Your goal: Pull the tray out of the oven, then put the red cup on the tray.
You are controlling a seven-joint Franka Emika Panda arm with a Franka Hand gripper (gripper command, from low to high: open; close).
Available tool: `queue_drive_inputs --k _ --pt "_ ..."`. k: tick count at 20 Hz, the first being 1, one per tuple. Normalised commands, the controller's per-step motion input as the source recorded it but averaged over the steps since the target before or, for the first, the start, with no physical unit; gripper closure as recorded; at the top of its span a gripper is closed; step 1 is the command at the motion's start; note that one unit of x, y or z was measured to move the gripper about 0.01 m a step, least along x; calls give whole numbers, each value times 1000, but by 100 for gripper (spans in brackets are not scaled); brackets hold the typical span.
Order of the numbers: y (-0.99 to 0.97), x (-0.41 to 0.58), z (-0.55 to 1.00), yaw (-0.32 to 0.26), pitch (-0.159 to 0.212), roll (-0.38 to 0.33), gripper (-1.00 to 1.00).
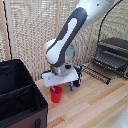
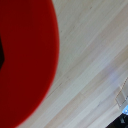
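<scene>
The arm [image 1: 70,35] reached down from the top of the exterior view toward the light wooden desk [image 1: 95,105]. Its gripper [image 1: 56,86] hung directly over the red cup [image 1: 56,93], with one blue-tipped finger [image 1: 71,87] down at the cup's mouth and the other out to its right. The fingers were open, not clamped on the cup.

The red cup stood upright on the desk, just beside the big black fabric bin [image 1: 17,95] that filled the exterior view's left. In the wrist view the cup [image 2: 25,60] was a large blurred red shape covering much of the picture, with pale wood grain of the desk [image 2: 90,65] beside it.

The oven [image 1: 113,54] sat at the far edge of the desk on the exterior view's right, well apart from the cup. The tray [image 1: 99,72] lay in front of the oven's opening, drawn out, its dark bars showing over the desk. How much of it rested inside the oven was not clear.

Behind everything ran a woven, light-coloured wall panel [image 1: 35,30].
</scene>
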Motion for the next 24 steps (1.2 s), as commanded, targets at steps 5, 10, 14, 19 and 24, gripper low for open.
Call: queue_drive_inputs --k 5,10,14,19,24 --pt "-292 -88 -193 141 -66 55 100" --pt "-74 -94 -53 57 -9 4 100" --pt "-9 -53 -46 77 0 1 100" --pt "-7 -36 -11 90 -3 0 100" --pt "-71 80 204 -106 -120 13 100"
